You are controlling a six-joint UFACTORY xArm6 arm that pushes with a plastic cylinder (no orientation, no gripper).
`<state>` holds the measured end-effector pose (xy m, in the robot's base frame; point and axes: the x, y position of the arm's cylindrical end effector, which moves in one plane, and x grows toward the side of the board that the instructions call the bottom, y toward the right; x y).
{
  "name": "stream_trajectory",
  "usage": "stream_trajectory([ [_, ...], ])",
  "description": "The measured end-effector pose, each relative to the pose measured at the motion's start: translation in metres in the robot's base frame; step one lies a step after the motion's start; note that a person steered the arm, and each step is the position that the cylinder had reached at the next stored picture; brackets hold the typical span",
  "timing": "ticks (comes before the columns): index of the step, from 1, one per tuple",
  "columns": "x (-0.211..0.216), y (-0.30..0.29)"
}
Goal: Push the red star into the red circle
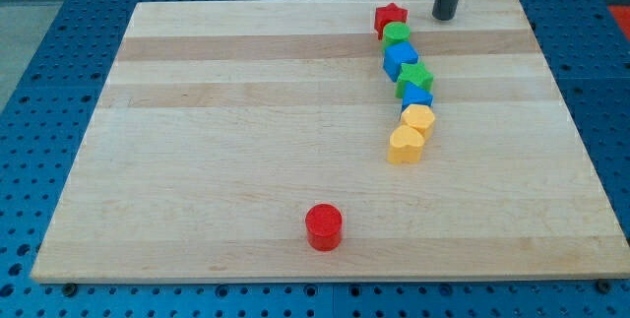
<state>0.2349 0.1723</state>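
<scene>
My tip [444,17] upright, just right of red star [390,18].

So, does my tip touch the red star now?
Apart. The camera view shows bare wood between my tip and the red star; the tip stands to the star's right.

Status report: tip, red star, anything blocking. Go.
My tip at view's top, right of red star. Red circle far off, near bottom. Green block touching star's lower side.
</scene>
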Motion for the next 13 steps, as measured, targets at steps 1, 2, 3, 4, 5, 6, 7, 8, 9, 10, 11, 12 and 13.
stream_trajectory([
  [1,0.003,-0.014],
  [2,0.004,-0.026],
  [3,0.011,-0.047],
  [4,0.023,-0.077],
  [5,0.025,-0.104],
  [6,0.024,-0.112],
  [7,0.009,-0.114],
  [8,0.005,-0.134],
  [9,0.005,-0.166],
  [10,0.005,-0.185],
  [11,0.005,-0.188],
  [12,0.009,-0.178],
  [13,0.01,-0.174],
])
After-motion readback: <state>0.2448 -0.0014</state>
